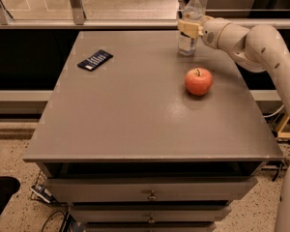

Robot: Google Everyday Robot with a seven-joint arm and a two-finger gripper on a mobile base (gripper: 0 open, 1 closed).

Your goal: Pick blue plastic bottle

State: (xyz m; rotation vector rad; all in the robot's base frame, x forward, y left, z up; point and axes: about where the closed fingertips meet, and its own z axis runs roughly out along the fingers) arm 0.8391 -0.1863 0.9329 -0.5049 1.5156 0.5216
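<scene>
**A:** What does the lift call for here?

**B:** The grey flat-topped bench (135, 115) carries everything, and the white jointed robot arm (261, 42) reaches across its far right corner. The gripper (189, 28) sits at that far edge. Its cream fingers (183, 27) look closed on the upper body of the slim clear, faintly bluish plastic bottle (187, 44), whose base seems to rest on the bench below them. I'd squeeze firmly without crushing, since thin plastic likely gives, and raise it straight up so it doesn't tip.

**A:** Anything in the way?

**B:** The round red apple (198, 81) sits nearer the camera than the fingers, apart from the bottle, so a vertical rise should miss it. The flat dark blue rectangular packet (94, 60) lies well off to the fingers' left in the camera view.

**A:** And the bottle itself?

**B:** It's upright and taller than the apple. The white screw cap is above the fingers, and the white label with dark print is just below them.
</scene>
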